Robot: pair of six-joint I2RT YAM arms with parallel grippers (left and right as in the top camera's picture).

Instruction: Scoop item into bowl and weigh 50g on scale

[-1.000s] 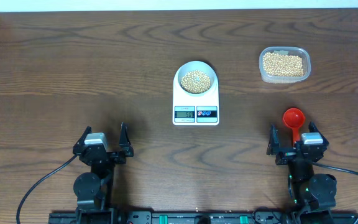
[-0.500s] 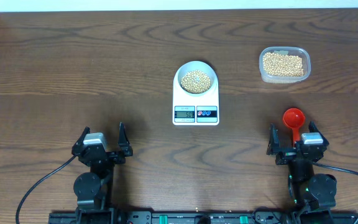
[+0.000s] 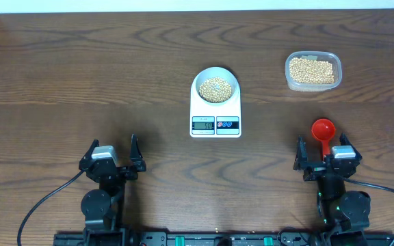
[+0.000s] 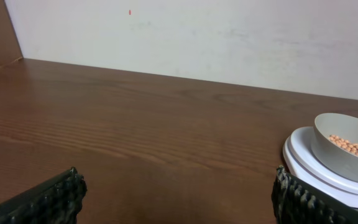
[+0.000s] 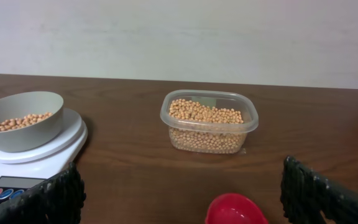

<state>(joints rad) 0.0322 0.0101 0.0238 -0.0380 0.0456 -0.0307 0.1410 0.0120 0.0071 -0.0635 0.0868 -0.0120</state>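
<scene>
The white scale sits mid-table with the pale bowl on it, holding tan beans. In the left wrist view the bowl and scale appear at the right edge; in the right wrist view the bowl and scale lie at the left. My left gripper rests open near the front left, nothing between its fingers. My right gripper is open at the front right, with a red scoop lying on the table below its fingers, untouched.
A clear plastic container full of beans stands at the back right, also central in the right wrist view. The scoop's red cup lies just ahead of the right jaws. A pale wall runs behind the table's far edge.
</scene>
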